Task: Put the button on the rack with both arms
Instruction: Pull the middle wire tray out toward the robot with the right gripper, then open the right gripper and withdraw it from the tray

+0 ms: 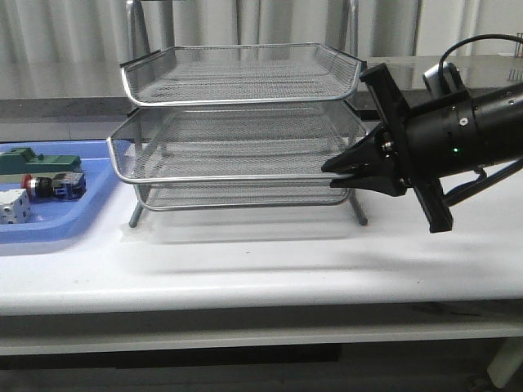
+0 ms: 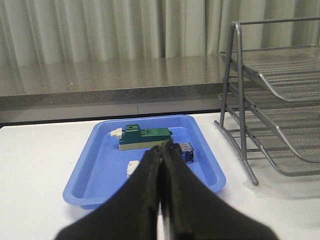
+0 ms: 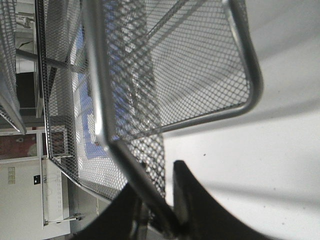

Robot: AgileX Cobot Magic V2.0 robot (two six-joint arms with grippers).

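Right gripper [image 1: 339,173], at the right of the front view, lies horizontal with its fingertips at the right front corner of the wire-mesh rack [image 1: 237,131]; the right wrist view shows its jaws parted, with a rim wire of the rack [image 3: 165,65] running between them. Left gripper [image 2: 162,150], seen only in the left wrist view, has its fingers pressed together, empty, above the blue tray [image 2: 100,165]. The button [image 1: 53,185] rests in the blue tray [image 1: 82,216] at the far left, beside a green block [image 1: 41,161] and a white dotted cube [image 1: 15,206].
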